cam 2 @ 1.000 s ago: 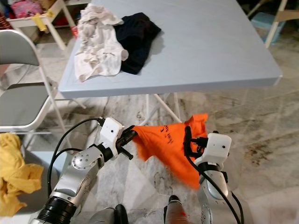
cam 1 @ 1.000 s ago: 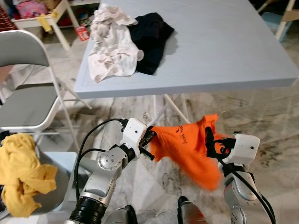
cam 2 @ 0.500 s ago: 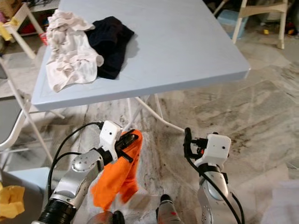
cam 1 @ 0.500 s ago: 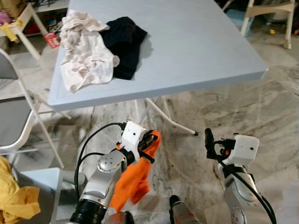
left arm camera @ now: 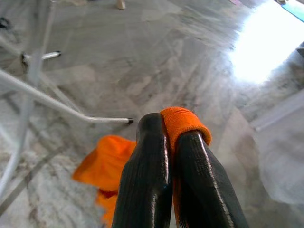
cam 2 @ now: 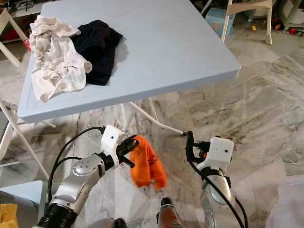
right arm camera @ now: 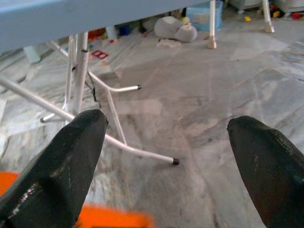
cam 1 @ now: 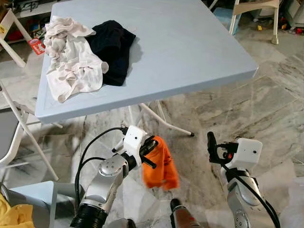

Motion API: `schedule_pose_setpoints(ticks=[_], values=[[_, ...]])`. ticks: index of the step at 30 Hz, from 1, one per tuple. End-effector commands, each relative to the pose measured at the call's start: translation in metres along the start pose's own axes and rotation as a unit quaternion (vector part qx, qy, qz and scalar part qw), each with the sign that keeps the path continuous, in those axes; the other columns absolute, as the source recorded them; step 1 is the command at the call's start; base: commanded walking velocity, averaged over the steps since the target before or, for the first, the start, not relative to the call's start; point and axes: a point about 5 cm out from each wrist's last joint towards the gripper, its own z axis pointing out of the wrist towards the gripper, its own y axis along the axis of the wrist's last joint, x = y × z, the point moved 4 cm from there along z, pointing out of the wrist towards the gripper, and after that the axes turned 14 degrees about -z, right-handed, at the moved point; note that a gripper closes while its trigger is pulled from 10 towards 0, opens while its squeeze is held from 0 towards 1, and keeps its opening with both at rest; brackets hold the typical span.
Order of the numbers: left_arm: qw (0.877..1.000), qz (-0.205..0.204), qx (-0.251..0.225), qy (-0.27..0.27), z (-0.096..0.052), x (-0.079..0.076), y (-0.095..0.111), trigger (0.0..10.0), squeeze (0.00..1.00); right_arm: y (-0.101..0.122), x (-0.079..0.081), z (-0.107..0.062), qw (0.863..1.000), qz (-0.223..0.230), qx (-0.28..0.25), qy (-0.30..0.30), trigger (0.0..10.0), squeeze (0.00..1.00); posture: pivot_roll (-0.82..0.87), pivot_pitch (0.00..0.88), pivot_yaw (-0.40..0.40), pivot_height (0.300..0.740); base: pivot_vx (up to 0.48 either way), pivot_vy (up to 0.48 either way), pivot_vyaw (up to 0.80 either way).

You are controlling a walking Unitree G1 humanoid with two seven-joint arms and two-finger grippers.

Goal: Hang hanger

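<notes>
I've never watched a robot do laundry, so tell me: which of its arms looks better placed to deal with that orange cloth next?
The left, probably. The left gripper is shut on the orange cloth, which hangs from it above the floor in front of the table. The right gripper is open and holds nothing, apart from the cloth.

1. The table (cam 1: 190,52) stands far ahead, two garments (cam 1: 90,52) piled on its left part.
2. Near, below its edge, the left gripper (cam 1: 151,153) clamps a hanging cloth (cam 1: 160,166).
3. The right gripper (cam 1: 212,148), fingers spread, is well apart to the right.

One pale blue square table (cam 1: 190,42); three garments: one cream crumpled cloth (cam 1: 71,61), one black cloth (cam 1: 113,45), one orange cloth (cam 1: 160,164); two black-fingered grippers: left gripper (cam 1: 149,146), right gripper (cam 1: 211,148).
</notes>
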Motion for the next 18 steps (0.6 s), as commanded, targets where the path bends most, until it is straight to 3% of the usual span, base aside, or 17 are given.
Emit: schedule_pose_setpoints(ticks=[1, 18], values=[[1.0, 0.006, -0.002, 0.012, -0.003, 0.0044, 0.0026, 10.0, 0.0, 0.0033, 0.0034, -0.0018, 1.0, 0.007, -0.004, 0.007, 10.0, 0.0, -0.16, 0.229, 0.094, 0.74, 0.0, 0.0, 0.0], [1.0, 0.01, 0.002, 0.018, -0.0019, 0.0055, 0.0034, 10.0, 0.0, 0.0042, 0.0039, -0.0015, 1.0, 0.008, -0.006, 0.007, 10.0, 0.0, -0.16, 0.229, 0.099, 0.74, -0.278, 0.0, 0.0]])
